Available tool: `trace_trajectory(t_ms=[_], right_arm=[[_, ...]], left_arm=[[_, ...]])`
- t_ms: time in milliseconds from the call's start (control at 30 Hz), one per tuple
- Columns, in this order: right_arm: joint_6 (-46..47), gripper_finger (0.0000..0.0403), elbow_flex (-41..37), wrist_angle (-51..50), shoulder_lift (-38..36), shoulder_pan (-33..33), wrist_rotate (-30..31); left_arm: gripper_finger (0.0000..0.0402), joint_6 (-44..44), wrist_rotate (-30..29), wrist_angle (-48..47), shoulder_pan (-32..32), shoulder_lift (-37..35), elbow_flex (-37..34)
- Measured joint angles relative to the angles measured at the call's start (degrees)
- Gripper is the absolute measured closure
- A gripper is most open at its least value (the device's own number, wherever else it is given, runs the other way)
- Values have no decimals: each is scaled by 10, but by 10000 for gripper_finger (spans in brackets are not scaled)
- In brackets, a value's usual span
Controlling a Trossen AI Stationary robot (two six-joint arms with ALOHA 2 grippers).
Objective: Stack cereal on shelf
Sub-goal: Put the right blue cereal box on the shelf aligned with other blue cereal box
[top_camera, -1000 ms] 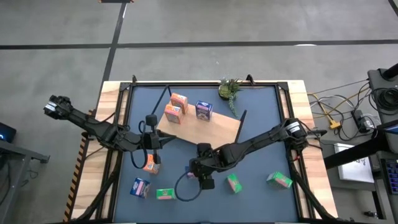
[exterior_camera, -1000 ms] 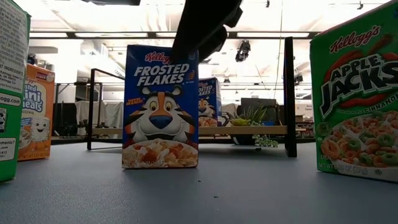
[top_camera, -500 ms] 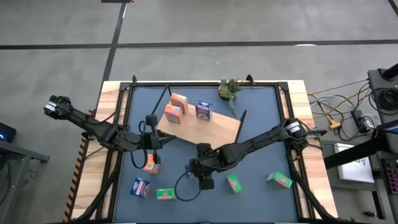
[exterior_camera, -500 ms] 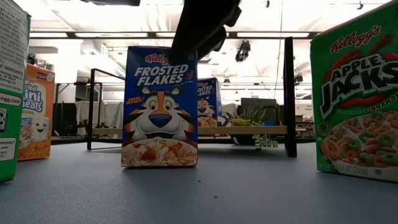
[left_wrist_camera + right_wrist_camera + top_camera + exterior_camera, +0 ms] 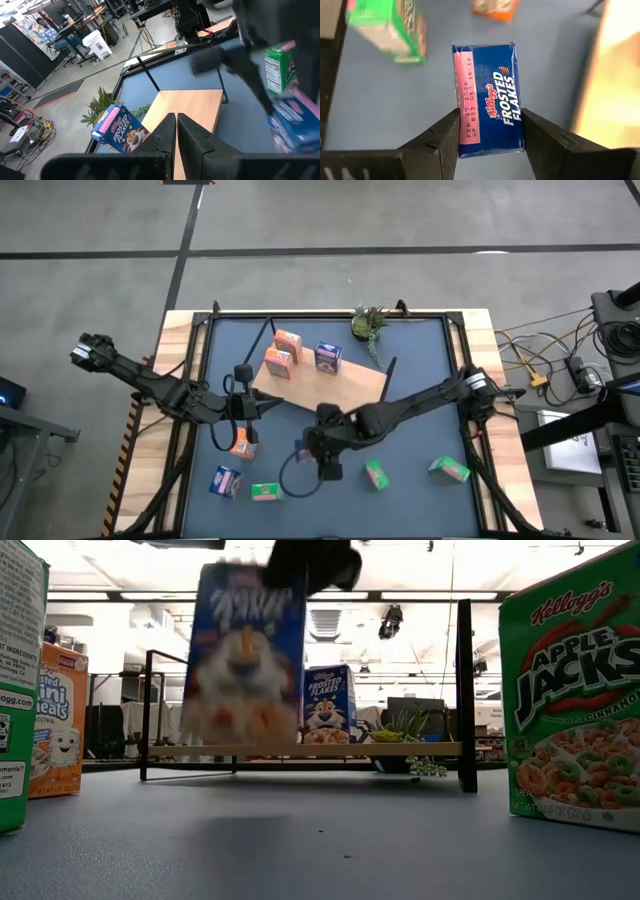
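My right gripper (image 5: 490, 120) is shut on a blue Frosted Flakes cereal box (image 5: 243, 655), in front of the shelf's near edge (image 5: 318, 448). The shelf (image 5: 340, 385) is a light-wood board on black legs. Two orange boxes (image 5: 281, 355) and a blue box (image 5: 327, 358) stand on it. My left gripper (image 5: 176, 131) is shut and touches nothing; it hovers near the shelf's left corner (image 5: 243, 405), above an orange box (image 5: 242, 443) standing on the table. A blue-purple box (image 5: 226, 481) and three green boxes (image 5: 265, 492) (image 5: 376, 474) (image 5: 449, 470) rest on the tabletop. My right gripper pinches the Frosted Flakes box by its top end (image 5: 466, 125), one finger (image 5: 442, 137) on each broad face. The fingers come from above, pointing down. The box hangs upright below them, lifted clear of the table in the low view.
A small potted plant (image 5: 368, 322) stands at the shelf's far right corner. In the low view a green Apple Jacks box (image 5: 575, 700) stands close at the right and an orange box (image 5: 55, 720) at the left. Bare board (image 5: 192, 107) lies right of the shelved boxes.
My right gripper has risen and shifted slightly toward the shelf, carrying the Frosted Flakes box. The box stood on the table before and now hangs clear above it, blurred with motion. The left arm has kept still.
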Motion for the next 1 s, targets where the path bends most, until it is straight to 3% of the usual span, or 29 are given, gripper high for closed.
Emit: trace_trajectory(t_ms=[267, 600, 833, 1000], right_arm=[[4, 223, 86, -112, -4, -61, 62], [33, 223, 54, -132, 1, -154, 64], [26, 223, 27, -131, -2, -167, 67], [22, 223, 24, -135, -2, -167, 115]], left_arm=[[402, 0, 0, 0, 0, 0, 0], [402, 0, 0, -11, 0, 0, 0], [402, 0, 0, -11, 0, 0, 0], [402, 0, 0, -11, 0, 0, 0]])
